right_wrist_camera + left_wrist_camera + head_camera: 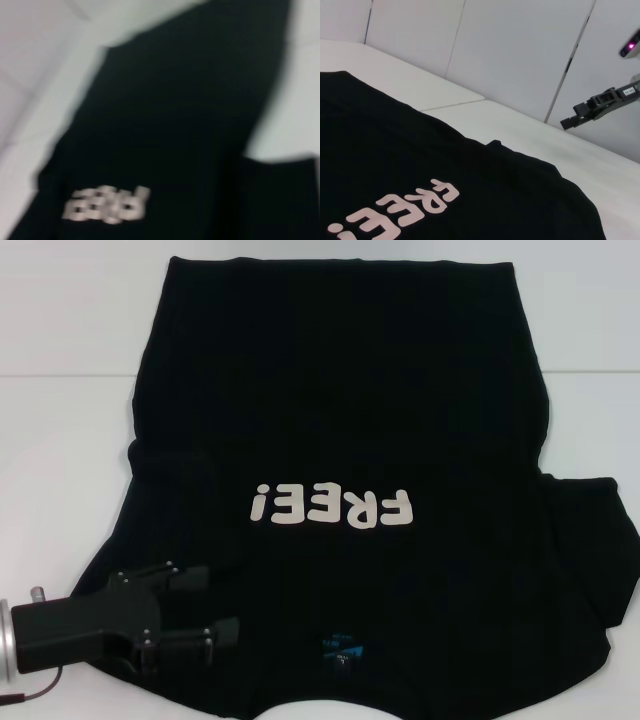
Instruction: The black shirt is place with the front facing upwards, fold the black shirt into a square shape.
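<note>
The large black short-sleeved cloth T-shirt (340, 440) lies spread flat on the white table (60, 440), front side up, and it covers most of the surface in the head view. Its neck, with the small blue label (340, 650), is on the side near the robot, and the hem is on the far side. The off-white "FREE!" lettering (332, 508) therefore reads upside down from the head camera. The robot's right sleeve (590, 540) is spread out on the table, while the left sleeve looks folded in over the body of the shirt. The black left gripper (222, 605) is at the near left corner, over the shoulder part of the shirt just beside the collar. Its two fingers (190, 575) stand apart, with a clear gap between them, and nothing is held in the gap; I cannot tell whether the tips touch the cloth. In the left wrist view the black right gripper (572, 120) hangs in the air above the table, well apart from the shirt, with its jaws wide open.
</note>
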{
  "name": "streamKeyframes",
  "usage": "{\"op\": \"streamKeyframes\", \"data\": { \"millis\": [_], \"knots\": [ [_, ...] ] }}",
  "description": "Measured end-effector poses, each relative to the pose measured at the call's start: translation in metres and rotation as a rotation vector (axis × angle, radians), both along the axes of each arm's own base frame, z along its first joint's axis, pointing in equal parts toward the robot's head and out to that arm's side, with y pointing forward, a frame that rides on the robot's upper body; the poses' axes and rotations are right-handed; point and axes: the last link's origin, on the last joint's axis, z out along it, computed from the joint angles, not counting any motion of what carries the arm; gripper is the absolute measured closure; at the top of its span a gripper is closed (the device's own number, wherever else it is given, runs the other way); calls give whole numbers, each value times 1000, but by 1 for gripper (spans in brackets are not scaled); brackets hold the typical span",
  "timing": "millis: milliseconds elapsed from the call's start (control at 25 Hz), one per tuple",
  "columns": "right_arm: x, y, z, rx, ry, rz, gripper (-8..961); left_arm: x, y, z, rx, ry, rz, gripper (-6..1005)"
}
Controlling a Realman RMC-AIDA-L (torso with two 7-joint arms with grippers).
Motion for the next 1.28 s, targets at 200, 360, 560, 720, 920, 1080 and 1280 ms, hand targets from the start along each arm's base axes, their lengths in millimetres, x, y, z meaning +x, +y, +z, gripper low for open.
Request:
{"op": "streamKeyframes", "data": {
  "millis": [200,360,560,720,920,1080,1280],
  "knots": [
    [-4,13,19,-127,-113,-253,32,2,0,4,-2,6,-15,121],
    [-9,23,14,-202,-229,-309,37,3,-1,6,2,0,-20,121],
    [-12,31,-6,-237,-212,-303,47,2,-2,7,8,0,-21,121],
    [-11,35,-21,-260,-196,-304,58,1,-3,7,9,-2,-16,121],
    [-10,39,-31,-277,-189,-302,72,0,-4,6,8,-7,-10,121],
    [-10,42,-39,-280,-197,-294,83,0,-4,6,8,-7,-10,121],
    [-13,45,-50,-294,-185,-272,97,0,-4,6,11,-5,-9,121]
  ]
}}
